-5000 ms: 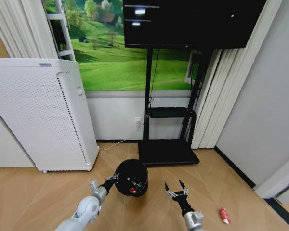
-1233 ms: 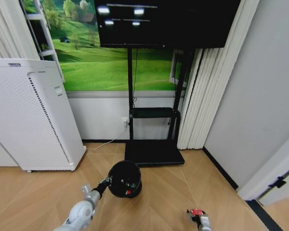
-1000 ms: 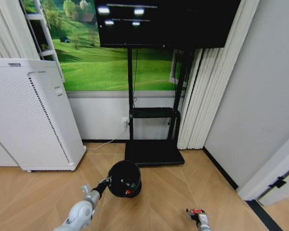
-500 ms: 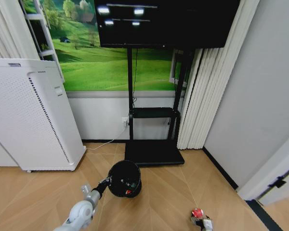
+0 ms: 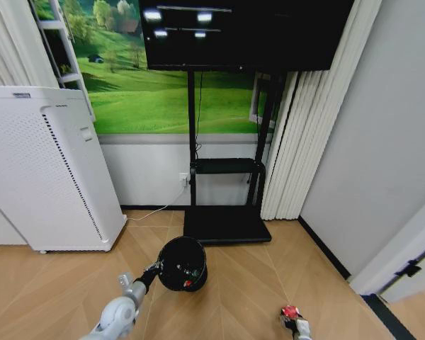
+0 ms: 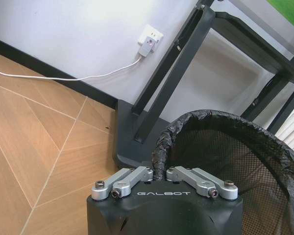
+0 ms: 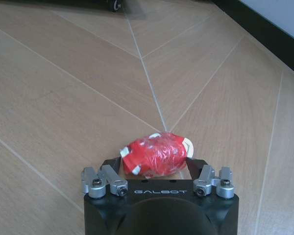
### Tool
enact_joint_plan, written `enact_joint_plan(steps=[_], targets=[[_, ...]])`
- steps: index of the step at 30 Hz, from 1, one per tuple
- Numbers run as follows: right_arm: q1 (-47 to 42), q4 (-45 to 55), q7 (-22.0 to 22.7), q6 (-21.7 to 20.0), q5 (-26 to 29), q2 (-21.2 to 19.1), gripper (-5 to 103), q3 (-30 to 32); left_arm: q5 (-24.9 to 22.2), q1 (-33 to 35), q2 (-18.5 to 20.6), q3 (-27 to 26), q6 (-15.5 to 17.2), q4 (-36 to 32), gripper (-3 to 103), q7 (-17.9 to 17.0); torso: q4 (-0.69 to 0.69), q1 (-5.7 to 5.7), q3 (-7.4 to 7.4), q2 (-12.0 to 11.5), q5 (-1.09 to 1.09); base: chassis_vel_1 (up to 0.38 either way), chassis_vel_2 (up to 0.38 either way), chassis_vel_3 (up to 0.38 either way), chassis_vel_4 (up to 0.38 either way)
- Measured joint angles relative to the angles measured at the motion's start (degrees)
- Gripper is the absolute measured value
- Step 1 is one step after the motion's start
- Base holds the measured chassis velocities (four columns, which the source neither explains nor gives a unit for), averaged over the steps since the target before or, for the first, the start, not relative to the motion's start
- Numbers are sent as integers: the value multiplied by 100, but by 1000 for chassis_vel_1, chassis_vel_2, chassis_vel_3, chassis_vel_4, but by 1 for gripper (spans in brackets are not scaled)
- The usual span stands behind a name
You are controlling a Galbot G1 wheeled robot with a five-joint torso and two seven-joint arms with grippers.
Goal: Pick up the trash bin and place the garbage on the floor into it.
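The trash bin (image 5: 182,263), a small black round mesh wastebasket lined with a black bag, is held by its rim. My left gripper (image 5: 154,269) is shut on that rim (image 6: 159,164), and the mesh wall (image 6: 220,156) curves away beyond it. Small red and green bits (image 5: 189,275) lie inside the bin. Low at the right, my right gripper (image 5: 292,320) is closing its fingers around the garbage (image 7: 154,153), a crumpled red wrapper with white edges, just over the wooden floor. The same piece shows as a red spot (image 5: 290,311).
A tall white air purifier (image 5: 46,170) stands at the left. A black TV stand base (image 5: 223,225) lies right behind the bin, with a white cable (image 5: 156,212) to a wall socket. Curtains (image 5: 290,134) and a grey wall close the right side.
Since five seconds ago the camera has turned right. The right gripper, then open in the air, has come down and is closing on the red piece. In the last second almost nothing moved.
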Motion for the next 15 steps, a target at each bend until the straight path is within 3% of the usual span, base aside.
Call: enact_joint_plan(steps=[5,8,10,12,13,15], targets=[[55,-65,25,23,-25,17,61,-4,1,19,1,-15,-14,-2,6,0,1,0,0,0,0,0,0,0,0],[71,-120,53,95,-25,17,45,-4,3,23,1,-22,-17,0,6,0,1,0,0,0,0,0,0,0,0],[70,-123,54,103,-25,16,45,-3,4,23,-1,-21,-17,1,6,0,0,0,0,0,0,0,0,0,0],[50,-123,54,128,-23,10,29,8,6,17,-11,-20,-20,12,6,0,1,0,0,0,0,0,0,0,0],[50,-123,54,128,-23,10,29,8,6,17,-11,-20,-20,12,6,0,1,0,0,0,0,0,0,0,0],[30,-109,58,139,-19,3,19,21,8,13,-12,-18,-21,14,6,0,0,0,0,0,0,0,0,0,0]])
